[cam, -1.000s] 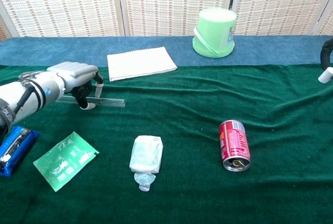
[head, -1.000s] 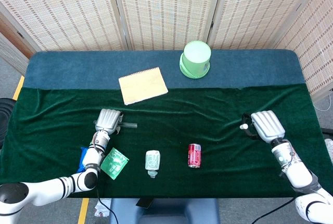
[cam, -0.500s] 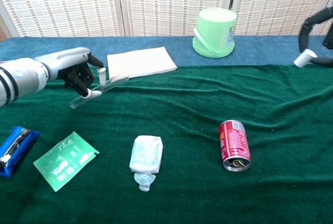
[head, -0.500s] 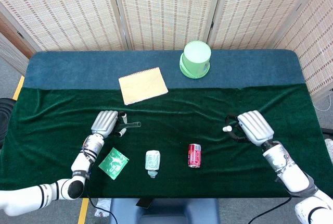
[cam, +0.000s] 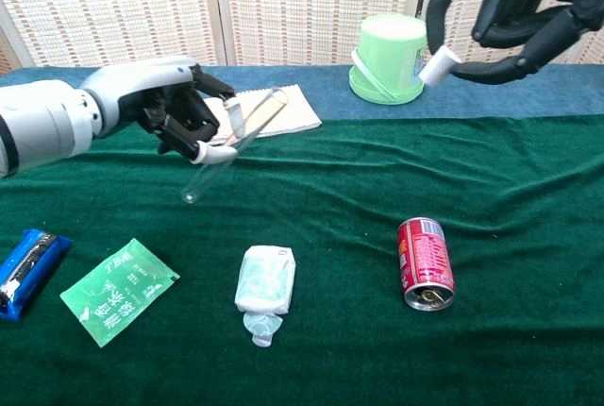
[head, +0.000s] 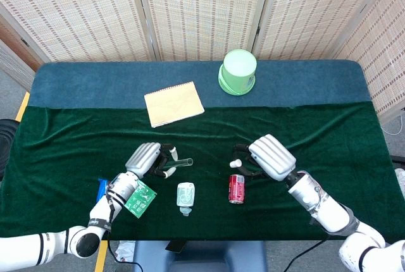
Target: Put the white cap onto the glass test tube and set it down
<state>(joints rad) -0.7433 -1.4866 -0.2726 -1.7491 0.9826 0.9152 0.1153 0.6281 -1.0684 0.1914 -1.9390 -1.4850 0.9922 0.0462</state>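
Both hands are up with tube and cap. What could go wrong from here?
1. The left hand holds the tube tilted and pinched near its middle, so a push from the cap might pivot it or slip it loose.
2. The right hand pinches the cap at its fingertips; a misaligned approach could knock it free.
3. A dropped cap could land by the can or pouch and roll.

On the table, the notebook lies left of the bucket, and the can lies right of the pouch.
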